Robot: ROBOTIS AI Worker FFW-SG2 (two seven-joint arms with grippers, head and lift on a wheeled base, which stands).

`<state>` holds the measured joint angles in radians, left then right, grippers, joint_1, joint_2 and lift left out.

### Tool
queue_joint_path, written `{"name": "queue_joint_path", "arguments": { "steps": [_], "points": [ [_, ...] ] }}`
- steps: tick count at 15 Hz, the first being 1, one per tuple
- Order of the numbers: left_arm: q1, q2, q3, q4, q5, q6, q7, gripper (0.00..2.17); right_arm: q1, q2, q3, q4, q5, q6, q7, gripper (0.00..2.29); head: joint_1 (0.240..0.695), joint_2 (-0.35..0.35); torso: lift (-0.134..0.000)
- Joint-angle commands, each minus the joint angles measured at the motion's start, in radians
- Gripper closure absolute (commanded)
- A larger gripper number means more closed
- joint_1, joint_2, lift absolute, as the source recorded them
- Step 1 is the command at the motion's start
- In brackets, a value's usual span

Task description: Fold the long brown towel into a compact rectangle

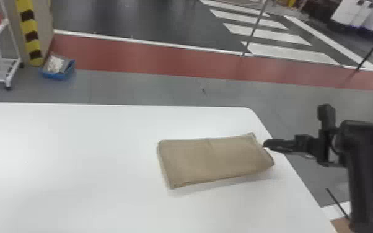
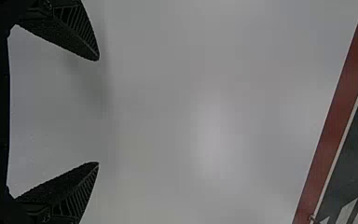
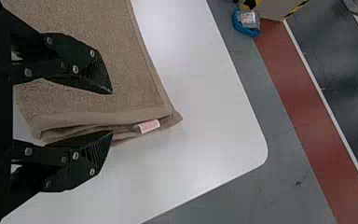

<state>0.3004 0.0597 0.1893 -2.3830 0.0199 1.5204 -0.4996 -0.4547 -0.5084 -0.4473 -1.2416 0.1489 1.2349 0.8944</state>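
White table [image 1: 71, 148] beneath, the brown towel [image 1: 213, 161] lies lengthwise left to right (a touch aslant). Right gripper [image 1: 265, 144] and left gripper [image 2: 98, 111] both gape, gripping nothing.

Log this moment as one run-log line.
towel: folded rectangle on white table | right gripper: jaws open, at towel's right end | left gripper: jaws open, above table | grip: none

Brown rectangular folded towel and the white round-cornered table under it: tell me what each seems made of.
The towel looks like matt terry cloth, probably cotton, given its fine, pebbly nap and stitched hem. The table has a smooth, satin-looking top with soft, diffuse highlights, perhaps laminate or painted board; the core material can't be told.
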Motion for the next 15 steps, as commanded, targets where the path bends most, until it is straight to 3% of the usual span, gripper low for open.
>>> {"name": "queue_joint_path", "arguments": {
  "steps": [1,10,15],
  "points": [
    [-0.001,0.0,-0.004,0.005,0.002,-0.005,0.001,0.08,0.004,-0.035,0.013,0.002,0.014,0.007,0.0,0.0,0.695,-0.35,-0.124],
    [0.014,0.0,0.015,0.002,0.003,-0.005,-0.004,0.09,-0.053,-0.024,0.117,0.205,0.109,-0.214,-0.063,0.08,0.695,-0.35,-0.124],
    [0.016,0.002,0.016,0.001,0.003,-0.009,-0.004,0.09,-0.055,-0.004,0.15,0.221,0.112,-0.239,-0.077,0.51,0.695,-0.35,-0.124]
  ]
}}
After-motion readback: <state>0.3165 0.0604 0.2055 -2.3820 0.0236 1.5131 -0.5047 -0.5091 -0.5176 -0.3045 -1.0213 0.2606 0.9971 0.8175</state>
